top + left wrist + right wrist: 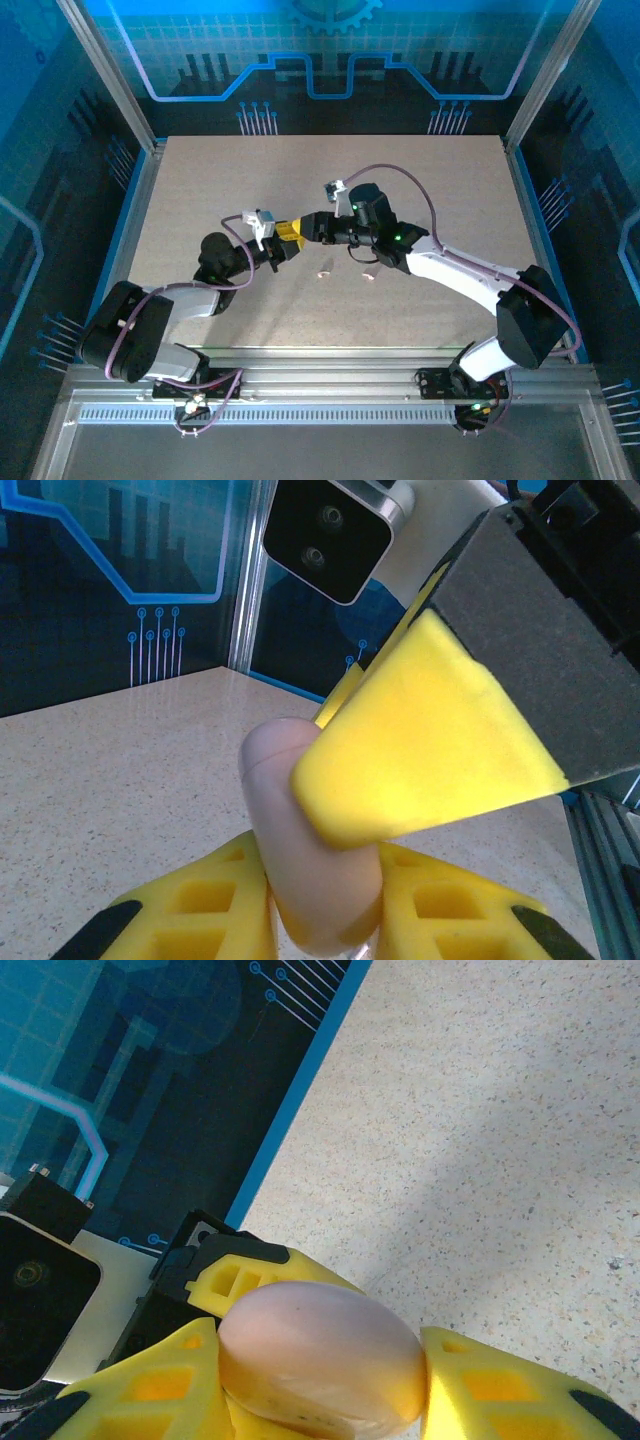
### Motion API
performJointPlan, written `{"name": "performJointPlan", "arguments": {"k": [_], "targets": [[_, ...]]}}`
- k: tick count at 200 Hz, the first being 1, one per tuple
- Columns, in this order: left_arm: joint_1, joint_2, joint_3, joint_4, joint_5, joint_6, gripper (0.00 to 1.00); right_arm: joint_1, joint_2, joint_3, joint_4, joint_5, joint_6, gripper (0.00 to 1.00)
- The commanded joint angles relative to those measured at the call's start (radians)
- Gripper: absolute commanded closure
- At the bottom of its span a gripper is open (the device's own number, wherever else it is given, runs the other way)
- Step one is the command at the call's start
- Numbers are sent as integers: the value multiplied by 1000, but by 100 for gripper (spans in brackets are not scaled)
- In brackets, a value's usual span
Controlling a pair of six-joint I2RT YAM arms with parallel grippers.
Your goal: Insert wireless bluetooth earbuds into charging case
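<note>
The pale pink charging case point(318, 1355) is held over the middle of the surface point(430, 190), and the jaws of the left gripper point(320, 920) and the right gripper point(320, 1385) are both clamped on it. Two earbuds point(322, 271) are seen lying close by, toward the near edge. Handing the case from the right gripper to the left is judged the step in hand. The case must be held fast by the left while the right lets go.

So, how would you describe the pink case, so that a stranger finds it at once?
Look above the middle of the speckled table. There the left gripper and the right gripper hold one charging case between them. It is pale pink, smooth and rounded, unlike the yellow fingers around it.
</note>
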Motion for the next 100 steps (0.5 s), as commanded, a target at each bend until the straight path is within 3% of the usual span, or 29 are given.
{"name": "performJointPlan", "arguments": {"k": [1, 31, 70, 100], "targets": [[1, -26, 30, 55, 30, -26, 83, 24, -17, -10, -13, -10, -28, 61], [1, -25, 28, 71, 41, -31, 83, 22, -84, -34, -20, 36, -145, 34], [2, -10, 30, 142, 109, -56, 83, 1, -230, -84, -16, 37, -448, 31], [2, 12, 46, 176, 174, -79, 82, -66, -264, -75, -64, -198, -722, 33]]}}
